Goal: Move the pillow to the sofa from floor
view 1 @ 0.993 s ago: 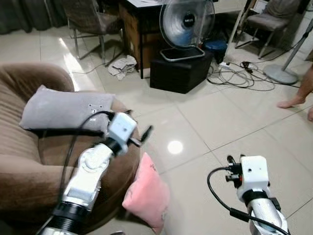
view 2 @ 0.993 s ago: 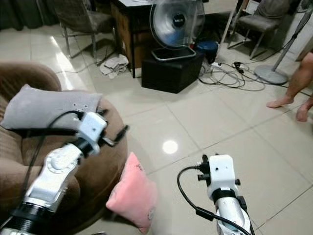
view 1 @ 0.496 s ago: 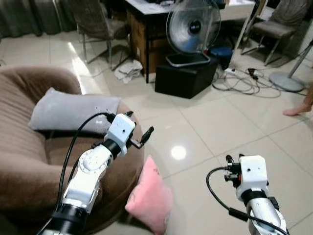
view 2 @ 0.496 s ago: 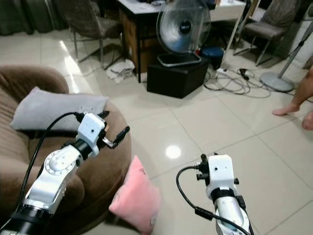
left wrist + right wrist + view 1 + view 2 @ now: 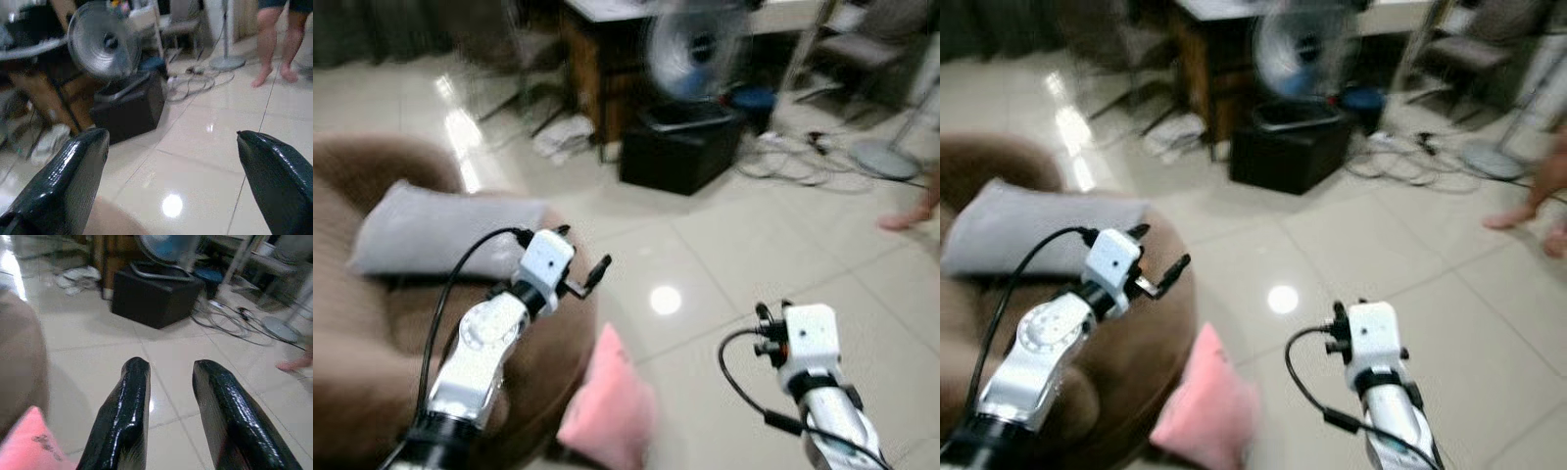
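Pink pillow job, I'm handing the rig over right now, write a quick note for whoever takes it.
Left pincer: open, empty, raised over the edge of the brown sofa.
Right pincer: fingers a little apart, empty, held above the tiled floor.
Pink pillow: on the floor, leaning against the front of the sofa, between the two arms.
Grey pillow: already lying on the sofa.
Done: nothing grasped so far.
Left: reach down, grip the pink pillow, lift it onto the sofa.
Note: a person's bare feet are on the floor to the right; head views are blurred.
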Controlling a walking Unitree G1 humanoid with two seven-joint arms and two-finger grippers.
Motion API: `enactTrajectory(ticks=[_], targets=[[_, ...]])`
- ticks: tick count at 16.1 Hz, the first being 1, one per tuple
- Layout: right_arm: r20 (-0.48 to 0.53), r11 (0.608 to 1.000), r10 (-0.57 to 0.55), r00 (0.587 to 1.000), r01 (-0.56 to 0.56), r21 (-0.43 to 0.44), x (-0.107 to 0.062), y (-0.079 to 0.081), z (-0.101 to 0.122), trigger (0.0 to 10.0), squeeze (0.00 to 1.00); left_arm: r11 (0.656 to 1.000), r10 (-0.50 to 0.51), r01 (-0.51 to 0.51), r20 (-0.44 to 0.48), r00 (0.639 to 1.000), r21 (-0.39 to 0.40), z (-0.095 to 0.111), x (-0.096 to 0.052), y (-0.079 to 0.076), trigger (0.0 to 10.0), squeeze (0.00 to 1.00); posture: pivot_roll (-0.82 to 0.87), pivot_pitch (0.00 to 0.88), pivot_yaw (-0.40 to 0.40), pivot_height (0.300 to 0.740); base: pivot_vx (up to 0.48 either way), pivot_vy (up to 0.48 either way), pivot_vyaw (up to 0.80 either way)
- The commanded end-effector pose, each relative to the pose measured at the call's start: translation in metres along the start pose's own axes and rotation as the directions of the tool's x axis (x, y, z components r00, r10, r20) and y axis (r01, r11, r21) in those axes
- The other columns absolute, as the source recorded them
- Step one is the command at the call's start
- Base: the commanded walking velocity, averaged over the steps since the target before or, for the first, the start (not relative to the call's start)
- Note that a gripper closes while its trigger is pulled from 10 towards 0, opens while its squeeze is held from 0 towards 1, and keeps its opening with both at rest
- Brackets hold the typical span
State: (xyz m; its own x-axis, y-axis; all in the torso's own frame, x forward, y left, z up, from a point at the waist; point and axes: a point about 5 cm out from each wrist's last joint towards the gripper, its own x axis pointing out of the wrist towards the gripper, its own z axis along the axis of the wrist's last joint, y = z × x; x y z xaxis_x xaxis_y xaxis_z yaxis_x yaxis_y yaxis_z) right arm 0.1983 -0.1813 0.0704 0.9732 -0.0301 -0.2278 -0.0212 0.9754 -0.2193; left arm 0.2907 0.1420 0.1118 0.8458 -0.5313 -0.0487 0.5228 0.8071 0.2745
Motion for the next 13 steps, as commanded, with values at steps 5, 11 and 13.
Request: enactTrajectory(ticks=[5, 11, 13], targets=[[-0.017, 1.000, 0.001, 1.000, -0.001, 0.007, 0.000, 0.000, -0.002, 10.0, 0.00, 1.000, -0.019, 0.019, 0.006, 1.000, 0.003, 0.001, 0.002, -0.003, 10.0, 0.00, -0.06, 0.015, -0.030, 0.686, 0.000, 0.000, 0.00], [-0.015, 1.000, 0.001, 1.000, -0.001, 0.008, 0.001, 0.000, -0.002, 10.0, 0.00, 0.998, 0.005, -0.007, -0.042, 0.999, -0.063, -0.005, 0.003, -0.001, 10.0, 0.00, -0.06, 0.016, -0.028, 0.636, 0.000, 0.000, 0.00], [-0.009, 1.000, 0.006, 1.000, -0.006, 0.008, 0.002, 0.001, -0.001, 10.0, 0.00, 0.994, 0.030, -0.038, -0.075, 0.997, -0.101, -0.011, 0.001, 0.000, 10.0, 0.00, -0.05, 0.017, -0.029, 0.626, 0.000, 0.000, 0.00]])
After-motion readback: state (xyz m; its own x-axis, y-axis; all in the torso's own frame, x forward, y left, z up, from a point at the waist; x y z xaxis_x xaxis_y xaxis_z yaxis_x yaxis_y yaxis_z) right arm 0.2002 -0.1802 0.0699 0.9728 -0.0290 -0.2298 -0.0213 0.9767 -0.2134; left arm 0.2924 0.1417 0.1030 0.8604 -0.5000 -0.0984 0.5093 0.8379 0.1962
